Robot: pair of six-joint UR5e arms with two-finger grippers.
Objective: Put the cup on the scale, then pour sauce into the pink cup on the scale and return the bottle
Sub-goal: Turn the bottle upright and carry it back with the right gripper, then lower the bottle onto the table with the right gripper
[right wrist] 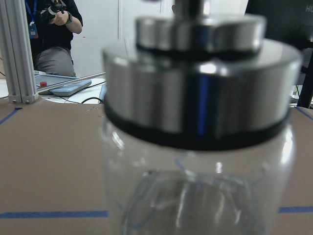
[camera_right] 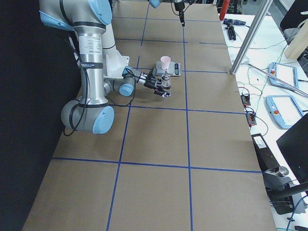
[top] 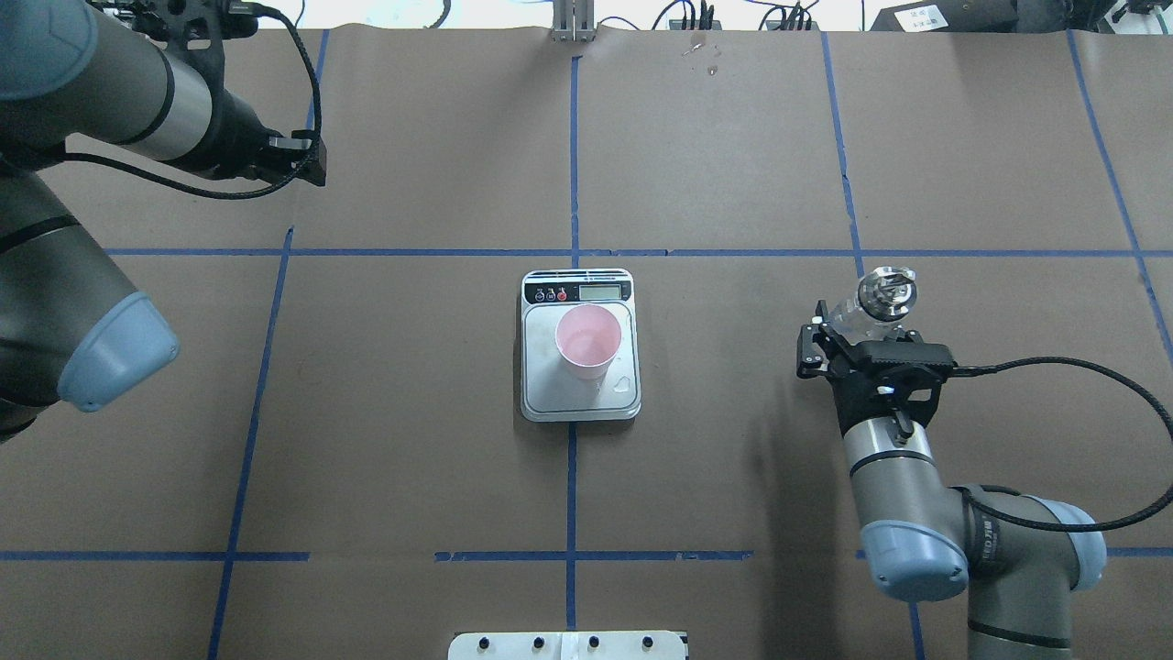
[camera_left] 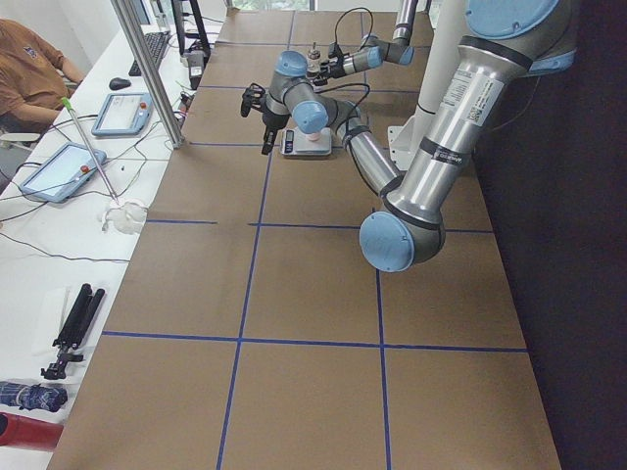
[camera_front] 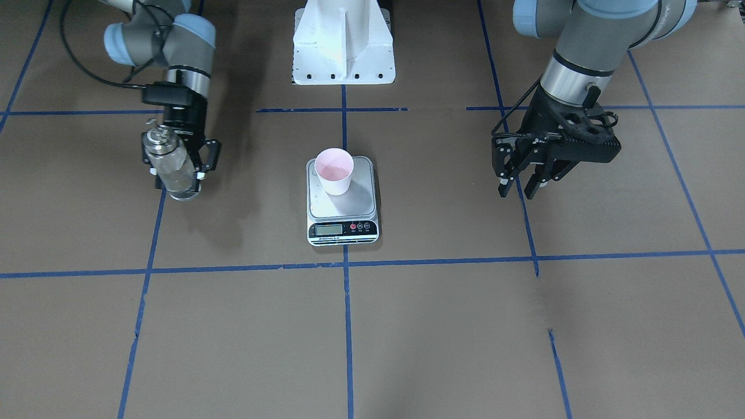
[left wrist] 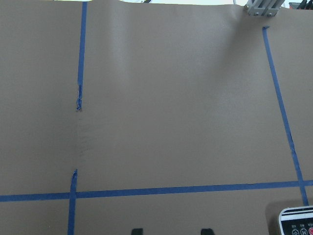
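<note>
The pink cup (camera_front: 334, 170) stands upright on the silver scale (camera_front: 362, 198) at the table's centre, display side away from the robot. The cup (top: 587, 339) is clear of both arms. My right gripper (camera_front: 177, 174) is shut on the glass bottle (camera_front: 171, 169), which is held tilted above the table surface, well off to the scale's side. Its metal collar (right wrist: 195, 122) fills the right wrist view. The clear sauce inside is hard to make out. My left gripper (camera_front: 517, 192) hangs open and empty on the scale's other side, above the table.
The white robot base (camera_front: 343, 46) sits behind the scale. Blue tape lines grid the brown table. A corner of the scale (left wrist: 296, 223) shows in the left wrist view. A side bench holds tablets (camera_right: 284, 106), and a person (camera_left: 29, 69) sits beyond the table.
</note>
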